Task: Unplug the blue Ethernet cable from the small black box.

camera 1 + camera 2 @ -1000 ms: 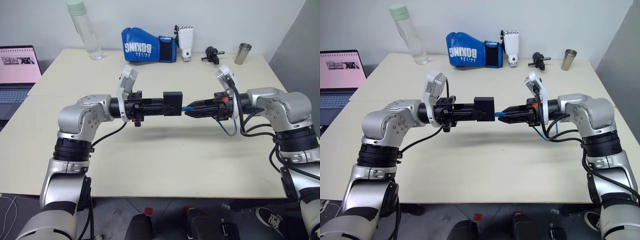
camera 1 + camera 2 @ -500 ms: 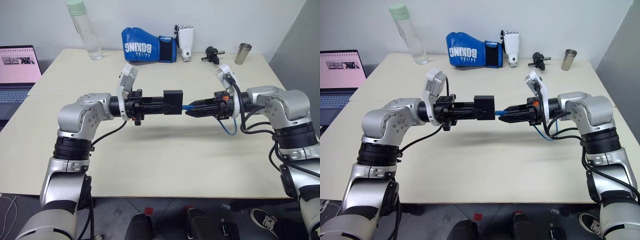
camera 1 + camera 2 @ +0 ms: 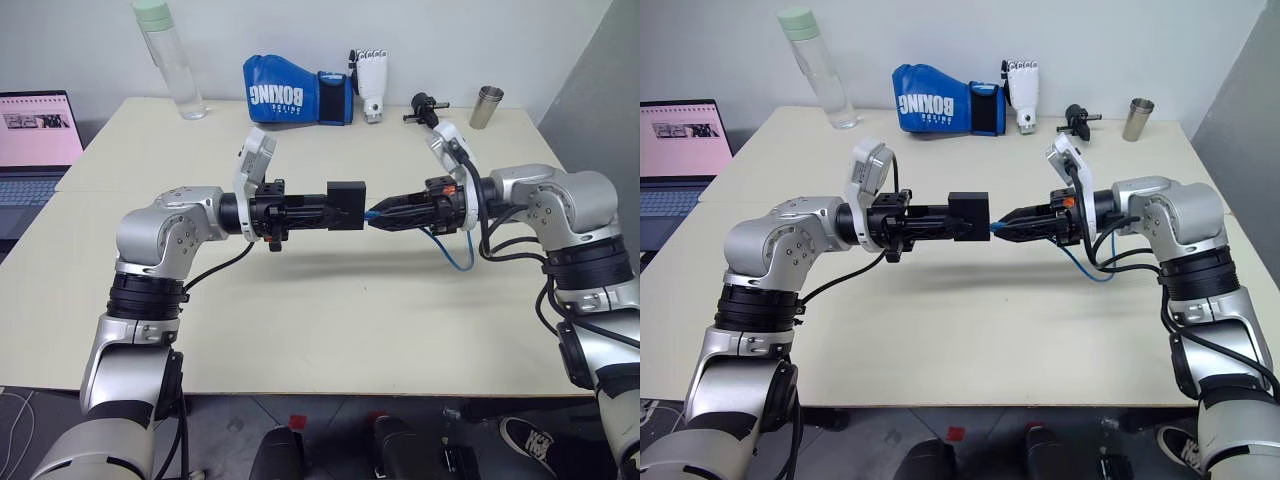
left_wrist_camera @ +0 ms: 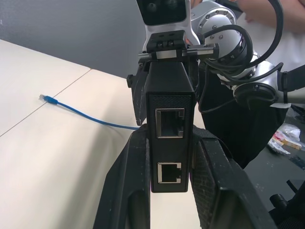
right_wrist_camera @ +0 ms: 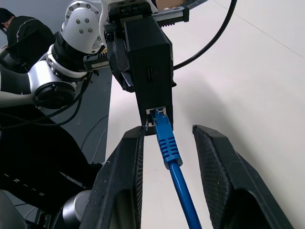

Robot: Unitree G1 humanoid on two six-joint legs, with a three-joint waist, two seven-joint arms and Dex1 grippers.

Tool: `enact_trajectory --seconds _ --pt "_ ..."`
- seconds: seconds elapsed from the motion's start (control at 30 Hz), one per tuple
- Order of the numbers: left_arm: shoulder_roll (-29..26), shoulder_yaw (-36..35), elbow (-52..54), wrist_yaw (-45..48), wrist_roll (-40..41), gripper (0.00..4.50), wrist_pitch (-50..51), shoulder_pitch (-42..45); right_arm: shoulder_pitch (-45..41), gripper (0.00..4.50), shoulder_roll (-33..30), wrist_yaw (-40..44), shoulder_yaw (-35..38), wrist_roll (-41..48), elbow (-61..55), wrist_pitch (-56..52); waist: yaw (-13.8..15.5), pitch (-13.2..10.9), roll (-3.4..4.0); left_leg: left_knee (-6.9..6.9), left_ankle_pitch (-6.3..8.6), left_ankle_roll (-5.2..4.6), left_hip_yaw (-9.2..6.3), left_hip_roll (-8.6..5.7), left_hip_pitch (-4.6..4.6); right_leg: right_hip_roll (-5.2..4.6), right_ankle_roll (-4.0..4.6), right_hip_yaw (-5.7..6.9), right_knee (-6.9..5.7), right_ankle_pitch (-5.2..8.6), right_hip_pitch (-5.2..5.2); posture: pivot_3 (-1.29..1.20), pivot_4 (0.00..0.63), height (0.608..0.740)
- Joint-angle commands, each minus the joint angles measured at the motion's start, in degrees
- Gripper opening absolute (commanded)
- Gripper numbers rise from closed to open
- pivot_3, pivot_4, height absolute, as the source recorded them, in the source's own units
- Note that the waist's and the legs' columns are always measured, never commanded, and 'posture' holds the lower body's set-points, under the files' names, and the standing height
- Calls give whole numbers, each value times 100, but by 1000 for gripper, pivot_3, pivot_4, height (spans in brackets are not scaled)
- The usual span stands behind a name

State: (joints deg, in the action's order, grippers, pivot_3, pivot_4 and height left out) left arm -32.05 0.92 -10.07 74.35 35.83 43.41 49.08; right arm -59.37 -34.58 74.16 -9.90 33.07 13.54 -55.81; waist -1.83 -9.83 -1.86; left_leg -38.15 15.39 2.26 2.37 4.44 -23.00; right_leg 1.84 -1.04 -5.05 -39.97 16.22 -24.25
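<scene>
My left gripper [image 3: 335,212] is shut on the small black box [image 3: 347,203] and holds it level above the table. The box's near edge [image 4: 170,124] shows two empty ports. The blue Ethernet cable [image 5: 167,143] has its plug at a port on the box's opposite edge. My right gripper [image 3: 375,215] points at that edge, with its fingers [image 5: 128,162] standing apart on either side of the plug without touching it. From there the cable [image 3: 455,255] loops down behind the right wrist, and its free end lies on the table [image 4: 45,98].
Along the far edge of the cream table [image 3: 300,320] stand a clear bottle [image 3: 170,60], a blue boxing glove [image 3: 295,90], a white robotic hand [image 3: 372,85], a black gadget [image 3: 428,105] and a metal cup [image 3: 487,107]. An open laptop [image 3: 35,130] sits at the far left.
My right arm has risen slightly, while its fingertips stay at the box's edge. The left arm and the box have not moved.
</scene>
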Motion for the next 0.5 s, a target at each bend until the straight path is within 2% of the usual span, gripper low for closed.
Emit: enact_trajectory --seconds 0.03,0.23,0.5 --pt "5 -33 38 8 3 775 -85 164 -144 1687 -11 126 65 -15 -48 122 0 0 0 0 0 0 0 0 0 0 0 0 0 0 0 0 150 740" --pt "21 -44 6 -5 -20 775 -105 189 -245 1687 87 87 114 -60 121 180 -2 0 0 0 0 0 0 0 0 0 0 0 0 0 0 0 150 740" --pt "37 -66 -21 -3 -30 775 -102 194 -293 95 100 152 96 -70 202 189 -1 0 0 0 0 0 -1 0 0 0 0 1 0 0 0 0 150 740"
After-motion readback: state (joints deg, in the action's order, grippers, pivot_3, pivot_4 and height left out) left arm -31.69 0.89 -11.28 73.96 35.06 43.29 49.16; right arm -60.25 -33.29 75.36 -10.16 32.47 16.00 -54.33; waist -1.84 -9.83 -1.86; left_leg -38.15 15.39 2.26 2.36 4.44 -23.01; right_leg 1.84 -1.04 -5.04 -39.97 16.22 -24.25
